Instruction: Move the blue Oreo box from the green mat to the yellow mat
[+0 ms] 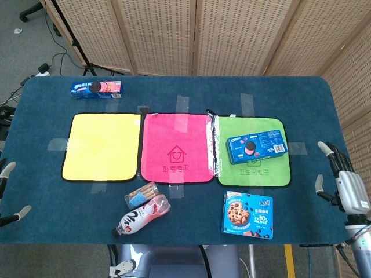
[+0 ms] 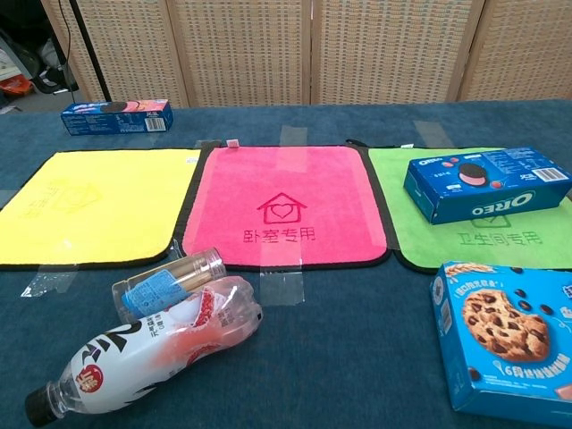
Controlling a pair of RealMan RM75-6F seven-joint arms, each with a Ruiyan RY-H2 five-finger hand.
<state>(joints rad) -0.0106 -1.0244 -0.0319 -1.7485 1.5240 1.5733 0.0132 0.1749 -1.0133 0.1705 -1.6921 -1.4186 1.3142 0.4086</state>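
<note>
While the blue Oreo box [image 1: 257, 146] lies flat on the green mat [image 1: 253, 152], well apart from the yellow mat [image 1: 102, 147], the right hand [image 1: 343, 185] hovers empty, fingers spread, beside the table's [image 1: 174, 92] right edge; the left hand's [image 1: 8, 194] fingers are open.

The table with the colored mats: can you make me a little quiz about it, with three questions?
1. True or false: the blue Oreo box lies on the yellow mat.
2. Which mat sits between the yellow mat and the green mat? A) pink B) white C) black
3. Fill in: the right hand holds ____.

Key: 1 false, it lies on the green mat. 2 A, the pink mat. 3 nothing; it is beside the table, fingers apart.
</note>
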